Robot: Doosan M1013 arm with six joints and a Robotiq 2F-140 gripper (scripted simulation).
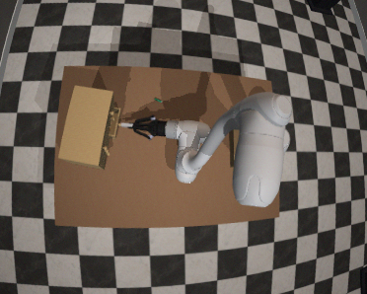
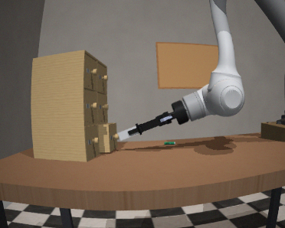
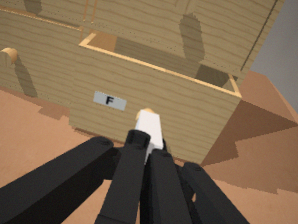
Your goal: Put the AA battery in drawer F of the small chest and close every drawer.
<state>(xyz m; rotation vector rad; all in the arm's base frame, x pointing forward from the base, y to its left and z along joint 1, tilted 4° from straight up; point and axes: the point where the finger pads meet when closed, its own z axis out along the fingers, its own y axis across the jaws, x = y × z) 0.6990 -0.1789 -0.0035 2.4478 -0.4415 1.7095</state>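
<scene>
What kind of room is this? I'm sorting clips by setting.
Probably a bare robot test cell rather than a home: one white arm mounted at a wooden table, a checkered floor, plain grey walls, and only a small chest as furniture.
</scene>
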